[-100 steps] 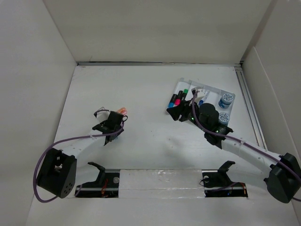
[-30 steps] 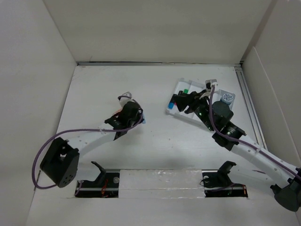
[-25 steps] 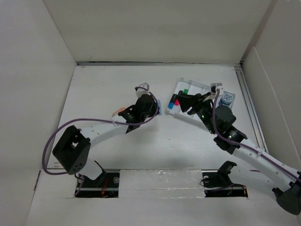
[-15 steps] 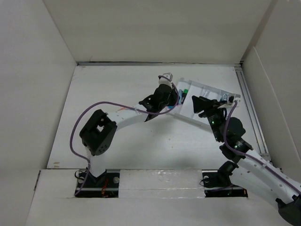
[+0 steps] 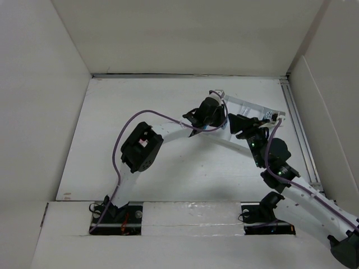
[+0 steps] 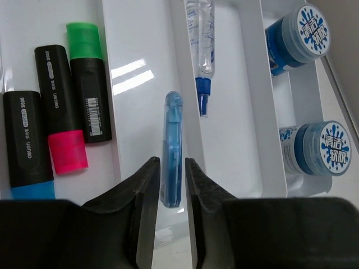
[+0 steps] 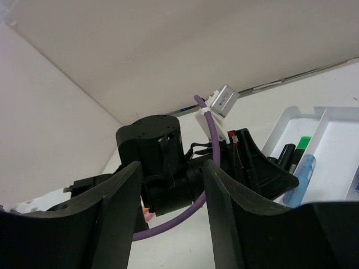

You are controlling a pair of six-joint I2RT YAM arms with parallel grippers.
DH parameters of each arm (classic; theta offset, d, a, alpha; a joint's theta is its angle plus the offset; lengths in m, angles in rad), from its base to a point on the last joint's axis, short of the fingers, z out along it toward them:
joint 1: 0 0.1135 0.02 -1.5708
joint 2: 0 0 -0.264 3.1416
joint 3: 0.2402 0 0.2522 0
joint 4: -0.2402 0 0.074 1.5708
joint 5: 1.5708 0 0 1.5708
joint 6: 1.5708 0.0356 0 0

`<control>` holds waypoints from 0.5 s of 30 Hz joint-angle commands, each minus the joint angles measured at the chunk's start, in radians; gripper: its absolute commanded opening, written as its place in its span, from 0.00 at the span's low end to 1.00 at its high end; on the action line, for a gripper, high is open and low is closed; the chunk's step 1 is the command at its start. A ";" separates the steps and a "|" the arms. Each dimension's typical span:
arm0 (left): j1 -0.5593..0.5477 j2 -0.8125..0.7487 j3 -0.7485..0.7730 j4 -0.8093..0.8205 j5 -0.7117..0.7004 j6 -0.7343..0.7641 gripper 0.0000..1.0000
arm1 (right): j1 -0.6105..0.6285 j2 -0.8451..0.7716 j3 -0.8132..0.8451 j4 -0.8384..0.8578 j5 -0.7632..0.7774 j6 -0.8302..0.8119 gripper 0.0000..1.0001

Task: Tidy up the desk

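On the white desk the white ridged tray lies at the back right. My left gripper hangs over the tray's middle compartment, its jaws a little apart around a slim blue case, with a thin gap on each side. The case points down into that compartment. From above, the left gripper covers the tray's left end. My right gripper stands open and empty just right of it, facing the left wrist.
The tray's left compartment holds three highlighters: blue, pink and green. A clear pen lies right of the case. Two blue-lidded jars fill the right end. White walls enclose the desk.
My left arm swung right from the desk's middle to over the tray, carrying the blue case, and its jaws are just starting to open. The right arm rose and moved a little right above the tray.
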 commanded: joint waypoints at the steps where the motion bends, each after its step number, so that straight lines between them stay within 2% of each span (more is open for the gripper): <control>1: 0.000 -0.009 0.058 -0.029 0.029 0.026 0.21 | -0.014 -0.002 0.018 0.034 -0.017 0.006 0.54; 3: 0.000 -0.003 0.077 -0.056 0.030 0.031 0.29 | -0.014 0.003 0.014 0.040 -0.011 0.006 0.54; 5: 0.000 -0.014 0.075 -0.070 0.029 0.040 0.29 | -0.014 0.010 0.018 0.041 -0.020 0.006 0.54; 6: 0.000 -0.023 0.069 -0.067 0.027 0.041 0.33 | -0.014 0.013 0.023 0.033 -0.025 0.006 0.54; 10: 0.000 -0.087 0.021 -0.064 -0.020 0.063 0.34 | -0.014 0.024 0.021 0.040 -0.028 0.006 0.54; 12: 0.000 -0.156 -0.047 -0.046 -0.082 0.070 0.33 | -0.014 0.024 0.028 0.034 -0.039 0.003 0.54; 13: 0.000 -0.217 -0.116 -0.026 -0.129 0.069 0.33 | -0.014 0.023 0.028 0.033 -0.039 0.002 0.54; 14: 0.025 -0.316 -0.246 0.000 -0.189 0.060 0.33 | -0.014 0.030 0.026 0.039 -0.033 0.000 0.54; 15: 0.026 -0.317 -0.247 0.001 -0.189 0.054 0.33 | -0.014 0.030 0.025 0.039 -0.033 0.000 0.54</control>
